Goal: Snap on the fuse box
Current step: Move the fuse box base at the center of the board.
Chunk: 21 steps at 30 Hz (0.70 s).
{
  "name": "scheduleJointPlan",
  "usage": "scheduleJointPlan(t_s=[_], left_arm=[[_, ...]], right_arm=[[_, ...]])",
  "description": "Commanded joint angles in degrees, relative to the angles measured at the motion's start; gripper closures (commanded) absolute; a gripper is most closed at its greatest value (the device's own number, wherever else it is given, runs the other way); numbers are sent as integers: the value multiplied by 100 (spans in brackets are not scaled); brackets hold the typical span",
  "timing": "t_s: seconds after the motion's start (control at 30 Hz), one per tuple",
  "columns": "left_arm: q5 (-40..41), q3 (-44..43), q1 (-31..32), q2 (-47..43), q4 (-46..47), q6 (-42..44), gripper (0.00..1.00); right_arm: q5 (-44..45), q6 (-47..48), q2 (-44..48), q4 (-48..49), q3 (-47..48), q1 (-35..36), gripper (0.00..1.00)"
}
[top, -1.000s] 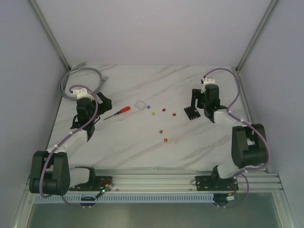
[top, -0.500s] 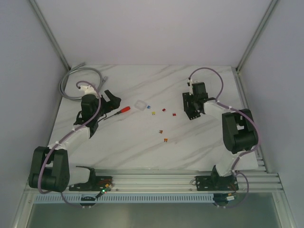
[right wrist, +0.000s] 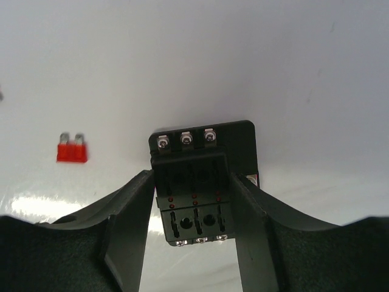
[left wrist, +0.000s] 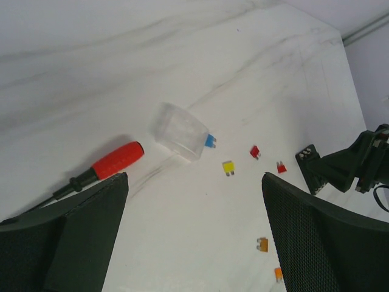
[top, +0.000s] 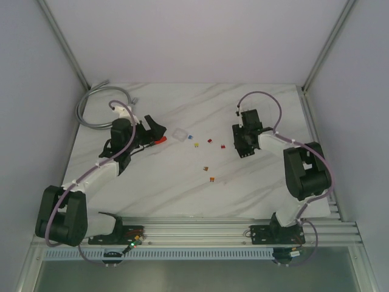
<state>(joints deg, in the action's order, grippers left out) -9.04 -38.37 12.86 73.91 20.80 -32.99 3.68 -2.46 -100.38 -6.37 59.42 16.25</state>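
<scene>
Looking down the right wrist camera, I have the fuse box (right wrist: 237,146) lying flat on the white marble tabletop (top: 182,182), with the right gripper (right wrist: 193,182) straddling its raised middle block. The fingers (right wrist: 130,207) are drawn in to a middling width and sit against both flanks of that block, with no gap that I can see. Three screw heads show along the box's far edge; the slots nearer the camera are in shadow, and I cannot tell whether any fuse sits in them. From the top camera the box is almost wholly hidden under the gripper, only a dark sliver showing, and the left wrist view catches just one corner of it behind the right arm's black body. A red fuse (right wrist: 72,151) lies just left of the box, apart from it. Further left of the box come a second red fuse (left wrist: 254,151), a yellow fuse (left wrist: 228,167) and a blue fuse (left wrist: 209,141), the blue one touching the clear cover (left wrist: 180,131). Two orange fuses (left wrist: 262,244) lie nearer the arm bases than the box. The red-handled tool (left wrist: 115,161) is well left of the box; its tip is cut off behind a finger. The left gripper (left wrist: 194,231) hovers there, fingers spread wide with nothing between them.
</scene>
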Motion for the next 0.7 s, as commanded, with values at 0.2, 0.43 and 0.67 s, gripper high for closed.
scheduleJointPlan(t_s=[0.2, 0.43, 0.67], left_arm=[[-184, 24, 546, -216, -458, -187, 0], [-55, 313, 852, -597, -717, -305, 0], [-61, 538, 890, -869, -887, -454, 0]], right_arm=[[328, -977, 794, -527, -834, 751, 46], [572, -1736, 959, -590, -1151, 1443, 46], [1023, -2343, 1398, -799, -1018, 1973, 45]])
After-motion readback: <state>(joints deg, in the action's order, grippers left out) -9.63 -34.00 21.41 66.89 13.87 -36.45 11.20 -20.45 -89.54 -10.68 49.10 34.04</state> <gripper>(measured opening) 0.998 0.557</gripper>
